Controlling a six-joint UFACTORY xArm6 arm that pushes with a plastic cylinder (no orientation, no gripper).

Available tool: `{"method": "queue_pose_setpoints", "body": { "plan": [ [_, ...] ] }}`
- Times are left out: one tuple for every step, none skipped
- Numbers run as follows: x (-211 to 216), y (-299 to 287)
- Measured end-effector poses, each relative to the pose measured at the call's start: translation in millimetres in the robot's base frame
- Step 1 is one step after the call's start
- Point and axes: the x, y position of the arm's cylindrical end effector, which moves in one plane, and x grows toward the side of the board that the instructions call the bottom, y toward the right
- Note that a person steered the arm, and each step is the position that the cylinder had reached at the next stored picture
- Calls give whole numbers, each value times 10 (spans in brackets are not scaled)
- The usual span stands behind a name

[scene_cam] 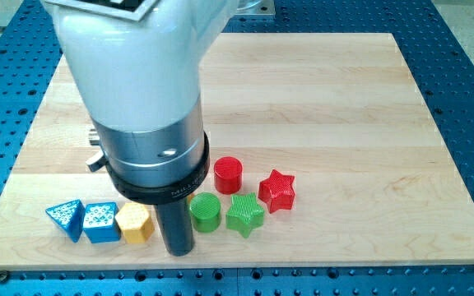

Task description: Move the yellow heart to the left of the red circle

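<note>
The red circle (228,174) stands right of the arm's body, in the lower middle of the wooden board (344,107). A yellow block (134,223) sits near the view's bottom; its shape looks more hexagonal than heart-like. No clear yellow heart shows, and the arm hides much of the board's left. My tip (177,252) rests on the board between the yellow block on its left and the green circle (205,212) on its right, close to both and below-left of the red circle.
A blue triangle (66,219) and a blue cube (99,222) line up left of the yellow block. A green star (244,215) and a red star (276,190) lie right of the green circle. The board's bottom edge is just below my tip.
</note>
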Motion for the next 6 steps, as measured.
{"method": "queue_pose_setpoints", "body": {
  "plan": [
    [-221, -1],
    [-279, -68],
    [-285, -153],
    [-420, -167],
    [-588, -168],
    [-589, -169]
  ]
}}
